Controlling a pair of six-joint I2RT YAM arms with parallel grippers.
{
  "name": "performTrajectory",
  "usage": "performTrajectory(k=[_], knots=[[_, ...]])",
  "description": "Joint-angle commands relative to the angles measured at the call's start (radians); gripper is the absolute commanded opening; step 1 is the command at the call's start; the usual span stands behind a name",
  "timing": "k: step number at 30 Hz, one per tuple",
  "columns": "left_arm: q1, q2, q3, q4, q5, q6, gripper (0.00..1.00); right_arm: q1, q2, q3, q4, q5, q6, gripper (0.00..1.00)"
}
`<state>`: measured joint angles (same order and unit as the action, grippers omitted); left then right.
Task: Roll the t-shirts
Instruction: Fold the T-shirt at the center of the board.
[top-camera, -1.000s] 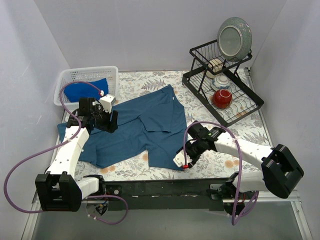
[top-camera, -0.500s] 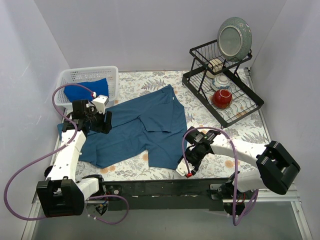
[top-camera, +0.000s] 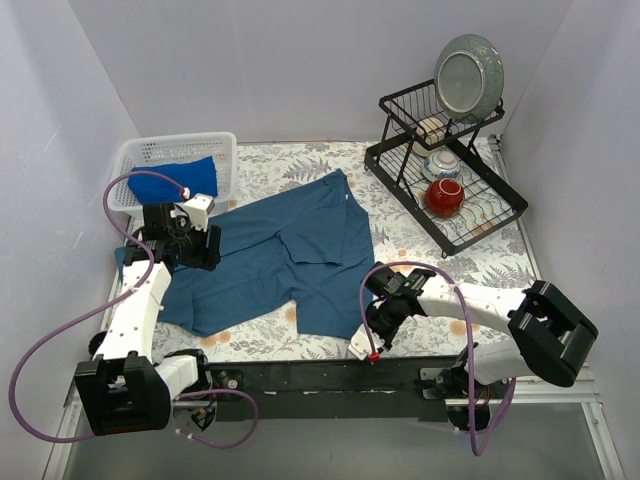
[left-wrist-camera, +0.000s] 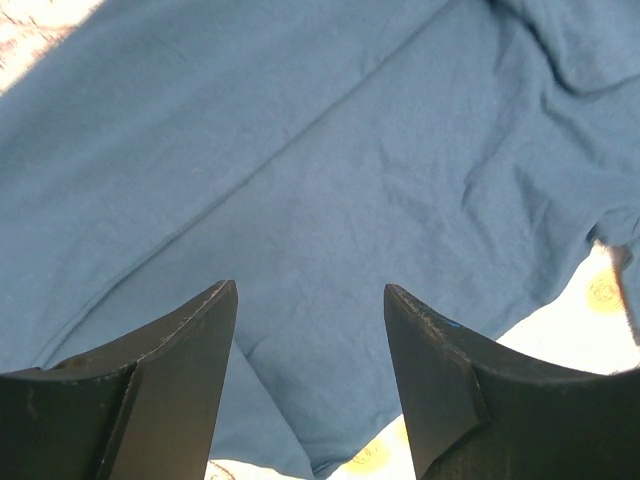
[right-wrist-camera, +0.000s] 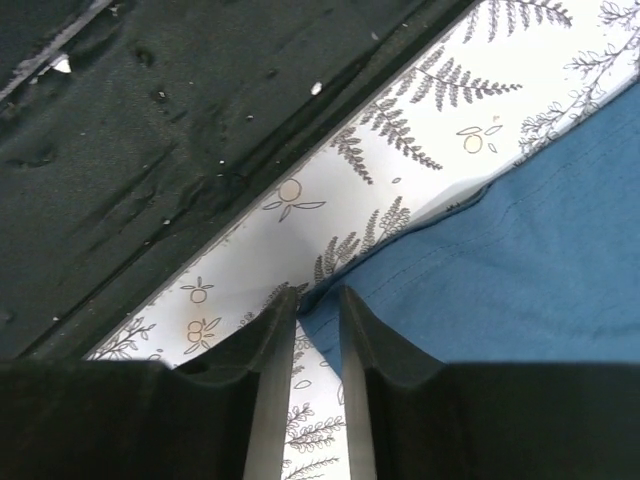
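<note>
- One tee is on my screens. The royal-blue bundle (top-camera: 178, 180) sits inside the white basket (top-camera: 150, 152) at the far left corner of the table (top-camera: 300, 165).
- My left end effector (left-wrist-camera: 310, 290) hangs over the left part of the dark-blue tee (top-camera: 300, 250), which lies spread out and creased across the middle of the table. On the wrist view its fingers (left-wrist-camera: 190, 370) stand wide apart with nothing between them, only cloth beneath.
- My right end effector (right-wrist-camera: 318, 295) is low at the tee's near right corner, close to the table's near edge. Its fingers are drawn to a thin slit with the hem corner right at their tips. No cloth is pinched yet.
- At the far right stands a black dish rack (top-camera: 400, 165) holding an upright plate (top-camera: 468, 75) and a red bowl (top-camera: 444, 196).
</note>
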<state>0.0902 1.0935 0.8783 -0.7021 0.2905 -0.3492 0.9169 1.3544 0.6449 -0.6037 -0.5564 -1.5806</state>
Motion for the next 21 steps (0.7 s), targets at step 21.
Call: performTrajectory(k=[21], knots=[[0.264, 0.348, 0.306, -0.456, 0.104, 0.345, 0.61, -0.004, -0.118, 0.127, -0.084, 0.236, 0.471, 0.01]])
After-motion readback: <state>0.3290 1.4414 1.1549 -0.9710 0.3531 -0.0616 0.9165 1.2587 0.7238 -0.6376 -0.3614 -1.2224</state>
